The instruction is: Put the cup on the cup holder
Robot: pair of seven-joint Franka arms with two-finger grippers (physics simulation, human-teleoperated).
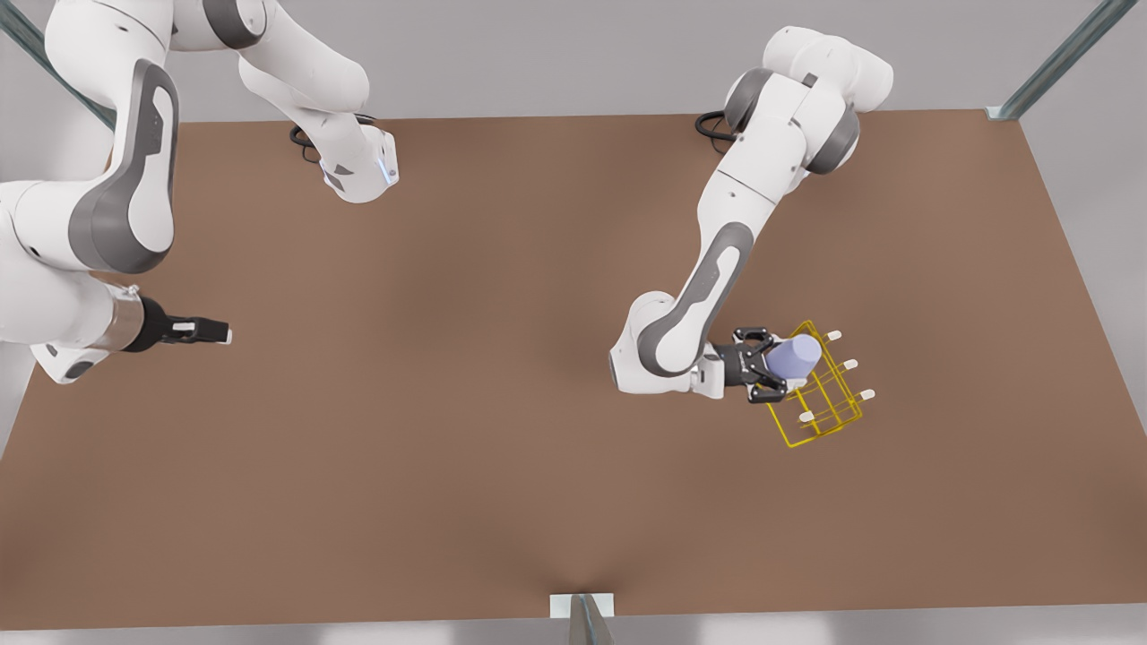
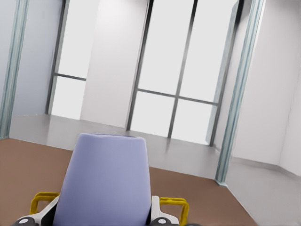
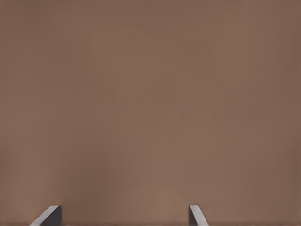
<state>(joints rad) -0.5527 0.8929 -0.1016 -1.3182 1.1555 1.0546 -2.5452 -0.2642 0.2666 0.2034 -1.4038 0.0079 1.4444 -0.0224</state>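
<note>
The cup (image 1: 794, 356) is off the tabletop (image 1: 466, 430), held in the left gripper (image 1: 769, 365) on the front view's right, upside down over the far-left part of the holder (image 1: 820, 394). Going from the front view's left: the right gripper (image 1: 213, 332) waits there, well apart from everything; its wrist view shows two fingertips (image 3: 47, 216) spread wide over bare tabletop with nothing between them. Further right, the left gripper's jaws are closed on the cup, and the left wrist view shows the cup (image 2: 106, 181) between the pads with yellow wire (image 2: 176, 203) just behind. So picking up looks done; what seems left is slipping the cup onto a prong and letting go. I cannot tell whether it already sits on one. Count: one cup, one holder, two arms, four white prong caps clearly visible.
</note>
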